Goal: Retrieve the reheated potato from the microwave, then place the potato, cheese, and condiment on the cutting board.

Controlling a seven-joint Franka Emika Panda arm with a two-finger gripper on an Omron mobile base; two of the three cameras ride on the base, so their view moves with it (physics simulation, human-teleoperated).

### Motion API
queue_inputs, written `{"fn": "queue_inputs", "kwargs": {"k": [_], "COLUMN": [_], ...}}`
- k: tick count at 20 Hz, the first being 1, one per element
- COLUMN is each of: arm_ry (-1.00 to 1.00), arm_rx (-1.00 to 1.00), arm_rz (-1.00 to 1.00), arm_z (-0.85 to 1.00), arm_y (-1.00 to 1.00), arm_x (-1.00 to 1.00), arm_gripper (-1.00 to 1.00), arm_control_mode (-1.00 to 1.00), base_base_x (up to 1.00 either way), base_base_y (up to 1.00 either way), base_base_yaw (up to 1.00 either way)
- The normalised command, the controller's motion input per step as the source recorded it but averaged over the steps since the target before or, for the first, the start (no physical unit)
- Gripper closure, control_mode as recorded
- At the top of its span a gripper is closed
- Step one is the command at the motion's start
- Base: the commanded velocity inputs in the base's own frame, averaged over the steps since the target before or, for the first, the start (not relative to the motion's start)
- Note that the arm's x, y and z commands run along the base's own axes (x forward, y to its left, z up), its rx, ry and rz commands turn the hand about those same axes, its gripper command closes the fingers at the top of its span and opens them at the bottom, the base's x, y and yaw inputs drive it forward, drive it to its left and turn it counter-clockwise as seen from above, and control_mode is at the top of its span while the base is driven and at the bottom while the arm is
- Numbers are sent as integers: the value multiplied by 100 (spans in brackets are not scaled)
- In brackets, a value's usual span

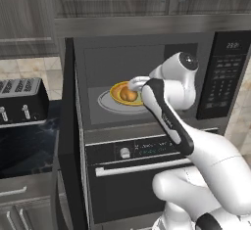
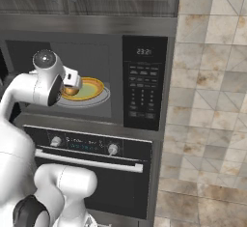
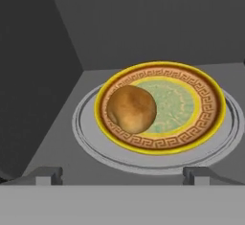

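The gripper (image 3: 122, 175) hangs wide open inside the open microwave (image 1: 225, 77), holding nothing. The potato (image 3: 131, 109) lies toward nine o'clock on the yellow-rimmed plate (image 3: 210, 99), which rests on the turntable (image 3: 86, 138).

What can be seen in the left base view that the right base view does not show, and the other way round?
Left base view alone: a toaster on the counter to the left of the open microwave. Right base view alone: a tiled wall to the right of the microwave. Both share: the potato on a yellow plate inside the microwave, the arm reaching in, and the oven below.
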Motion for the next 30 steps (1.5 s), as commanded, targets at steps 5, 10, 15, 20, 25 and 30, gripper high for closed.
{"fn": "queue_inputs", "kwargs": {"k": [5,10,15,20,25,30], "arm_ry": [3,7,1,0,0,0], "arm_rx": [0,0,0,-1,-7,-9], "arm_rz": [2,4,5,6,6,4], "arm_z": [-13,-21,-19,-16,-19,-13], "arm_y": [0,6,11,6,2,0], "arm_x": [45,35,30,27,15,13], "arm_gripper": [-100,-100,-100,-100,-100,-100], "arm_control_mode": [-100,-100,-100,-100,-100,-100], "base_base_x": [0,0,0,0,0,0], "base_base_y": [0,0,0,0,0,0], "base_base_yaw": [0,0,0,0,0,0]}}
